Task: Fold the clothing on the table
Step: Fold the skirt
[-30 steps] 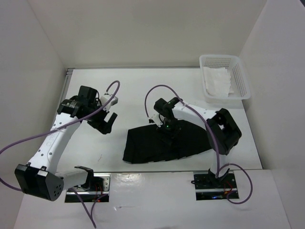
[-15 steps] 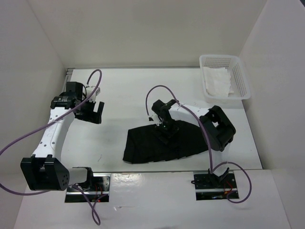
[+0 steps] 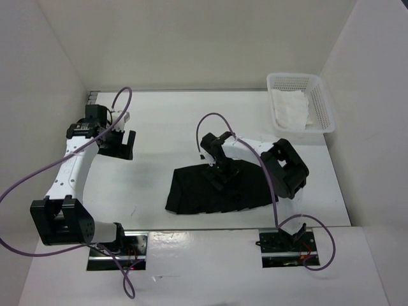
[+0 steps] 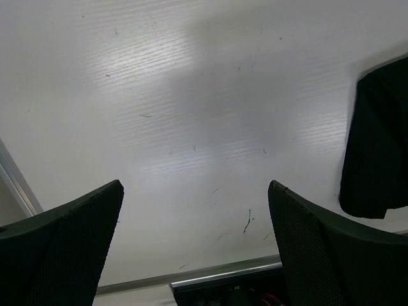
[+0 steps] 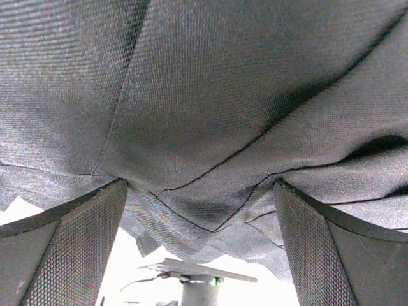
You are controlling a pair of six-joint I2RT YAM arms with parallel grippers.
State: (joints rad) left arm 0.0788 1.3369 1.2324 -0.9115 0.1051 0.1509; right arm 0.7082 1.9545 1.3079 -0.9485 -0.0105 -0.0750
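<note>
The clothing, a black pleated skirt (image 3: 191, 191), lies spread flat on the white table (image 3: 159, 121), near its front middle. My right gripper (image 3: 220, 176) points down onto the skirt's upper middle. In the right wrist view the grey-black cloth (image 5: 210, 95) fills the frame, and the right gripper (image 5: 199, 185) stands open with creased fabric beneath it, nothing pinched. My left gripper (image 3: 121, 145) hovers open over bare table at the far left, well apart from the skirt. The left wrist view shows that gripper (image 4: 194, 185) above the tabletop, with the skirt's edge (image 4: 379, 146) at the right.
A white perforated basket (image 3: 326, 102) holding a white cloth (image 3: 292, 109) stands at the back right corner. White walls enclose the table on three sides. A grey metal rail (image 4: 223, 271) runs along the near edge, with the arm bases in front of it.
My left arm has swung back and to the left, away from the skirt. The right gripper has lowered slightly onto the skirt, its elbow drawing inward. Both grippers stay open.
</note>
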